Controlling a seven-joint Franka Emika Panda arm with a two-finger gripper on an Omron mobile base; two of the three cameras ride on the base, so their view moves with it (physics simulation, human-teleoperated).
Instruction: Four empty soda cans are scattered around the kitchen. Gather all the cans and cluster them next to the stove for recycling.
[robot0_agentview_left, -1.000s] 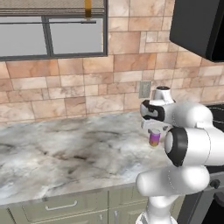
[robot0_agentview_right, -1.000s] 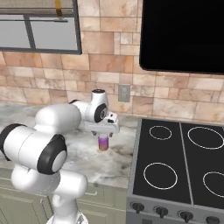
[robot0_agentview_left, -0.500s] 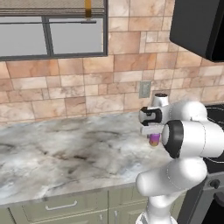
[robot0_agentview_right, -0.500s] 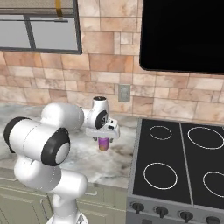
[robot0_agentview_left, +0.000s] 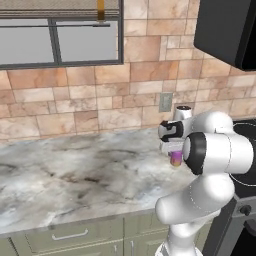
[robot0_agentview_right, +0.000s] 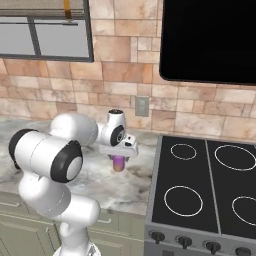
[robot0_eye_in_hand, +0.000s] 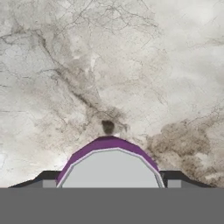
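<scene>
A purplish-pink soda can (robot0_eye_in_hand: 109, 168) with a silver top stands upright on the marble counter (robot0_agentview_left: 75, 175), a short way left of the stove (robot0_agentview_right: 200, 200). My gripper (robot0_eye_in_hand: 111, 183) comes down over it from above, and both dark fingertips (robot0_eye_in_hand: 49, 183) sit tight against its sides. From the base the can (robot0_agentview_left: 176, 159) (robot0_agentview_right: 118, 163) shows just beneath the hand, with the gripper (robot0_agentview_left: 175, 152) (robot0_agentview_right: 119, 157) around its upper part. The can's base still rests on the counter.
A black microwave (robot0_agentview_right: 210, 40) hangs above the stove's glass top. A wall outlet (robot0_agentview_right: 142, 106) sits on the brick-tile wall behind the can. A window (robot0_agentview_left: 60, 40) is at the upper left. Green drawers (robot0_agentview_left: 70, 235) run below the counter edge.
The fingers have drawn in from wide open against the can's sides. The arm's elbow has swung a little; the can has stayed in place.
</scene>
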